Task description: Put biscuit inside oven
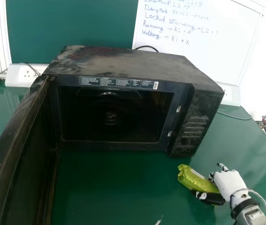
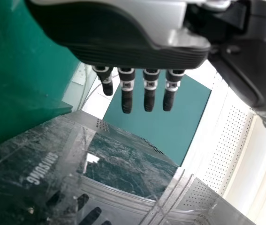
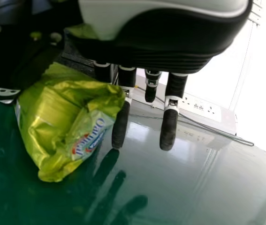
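The right hand is open at the biscuit packet. Packet long axis slants forward-left, toward the oven.

My left hand hangs with its fingers straight; my right hand is open at the packet.

The right hand is open at a crumpled yellow-green packet on the glossy table.

Head view down toward oven
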You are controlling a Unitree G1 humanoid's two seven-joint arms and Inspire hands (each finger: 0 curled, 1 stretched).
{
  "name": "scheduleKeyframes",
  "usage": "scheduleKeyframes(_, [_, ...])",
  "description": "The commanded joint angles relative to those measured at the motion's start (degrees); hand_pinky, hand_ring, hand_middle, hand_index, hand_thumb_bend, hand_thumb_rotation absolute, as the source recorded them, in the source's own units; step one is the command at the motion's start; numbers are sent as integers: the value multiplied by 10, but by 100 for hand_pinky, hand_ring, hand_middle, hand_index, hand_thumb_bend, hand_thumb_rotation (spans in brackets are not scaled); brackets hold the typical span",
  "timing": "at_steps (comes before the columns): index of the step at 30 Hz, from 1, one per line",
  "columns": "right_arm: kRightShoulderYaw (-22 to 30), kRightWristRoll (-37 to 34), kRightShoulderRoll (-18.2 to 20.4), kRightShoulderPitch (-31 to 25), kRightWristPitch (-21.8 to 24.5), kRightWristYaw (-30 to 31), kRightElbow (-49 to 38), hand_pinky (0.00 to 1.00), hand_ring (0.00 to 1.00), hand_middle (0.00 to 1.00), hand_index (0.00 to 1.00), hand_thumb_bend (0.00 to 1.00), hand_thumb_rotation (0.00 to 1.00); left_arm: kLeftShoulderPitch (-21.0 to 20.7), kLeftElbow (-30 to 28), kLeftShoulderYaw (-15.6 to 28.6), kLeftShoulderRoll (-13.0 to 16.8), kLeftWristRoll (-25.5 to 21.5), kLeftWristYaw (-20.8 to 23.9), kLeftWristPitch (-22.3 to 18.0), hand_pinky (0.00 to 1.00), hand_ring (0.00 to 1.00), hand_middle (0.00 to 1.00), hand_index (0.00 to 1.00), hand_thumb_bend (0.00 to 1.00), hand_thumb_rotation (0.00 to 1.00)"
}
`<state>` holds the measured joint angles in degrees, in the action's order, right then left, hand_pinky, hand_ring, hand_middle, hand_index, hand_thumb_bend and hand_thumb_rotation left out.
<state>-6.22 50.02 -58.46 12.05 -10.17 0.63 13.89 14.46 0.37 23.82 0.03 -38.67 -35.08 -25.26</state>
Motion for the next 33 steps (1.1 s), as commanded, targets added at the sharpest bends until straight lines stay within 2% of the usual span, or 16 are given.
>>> scheduleKeyframes(1, [-5, -2, -5, -10, -7, 4, 0, 30, 39, 49, 57, 61, 0, 10, -6, -2, -1, -3, -2, -1, 87, 92, 96, 96, 100, 53])
scheduleKeyframes(2, [-5, -4, -5, -10, -7, 9, -1, 32, 41, 49, 58, 59, 0, 10, -6, -2, -1, -4, -2, -1, 87, 92, 97, 96, 100, 53])
scheduleKeyframes(3, [-4, -8, -4, -9, -6, 17, -3, 35, 45, 56, 59, 81, 1, 11, -8, -2, -2, -4, -1, 0, 87, 92, 97, 96, 100, 53])
scheduleKeyframes(4, [-3, -12, -4, -9, -7, 23, -4, 39, 48, 60, 61, 89, 4, 11, -9, -3, -3, -3, 0, 0, 87, 92, 96, 96, 100, 53])
scheduleKeyframes(7, [-4, -23, -8, -8, -19, 34, -5, 49, 58, 69, 67, 98, 12, 13, -10, -4, -2, -6, -3, 1, 87, 92, 97, 96, 100, 53])
scheduleKeyframes(10, [-13, -13, -9, -3, -22, 32, -1, 53, 63, 72, 70, 100, 17, 14, -13, -7, -3, -7, -4, 2, 87, 92, 97, 96, 100, 52])
scheduleKeyframes(15, [-39, 30, -9, 11, -19, 22, 7, 47, 61, 70, 71, 100, 17, 16, -11, -9, -5, -7, -7, -2, 88, 92, 97, 96, 100, 53])
scheduleKeyframes(18, [-52, 55, -4, 19, -20, -2, 17, 36, 52, 63, 70, 100, 20, 18, -13, -9, -6, -6, -7, -3, 88, 92, 97, 96, 100, 53])
scheduleKeyframes(20, [-58, 55, 0, 25, -18, 7, 22, 34, 50, 63, 70, 100, 20, 19, -14, -9, -7, -3, -7, -6, 88, 92, 97, 96, 100, 53])
scheduleKeyframes(26, [-67, 50, 6, 29, -4, 30, 21, 32, 47, 62, 71, 100, 18, 23, -18, -9, -9, -4, -6, -6, 88, 92, 97, 96, 100, 53])
scheduleKeyframes(33, [-71, 46, 3, 29, -1, 41, 22, 34, 47, 62, 71, 100, 18, 26, -21, -11, -11, 0, -2, -4, 88, 92, 97, 96, 100, 53])
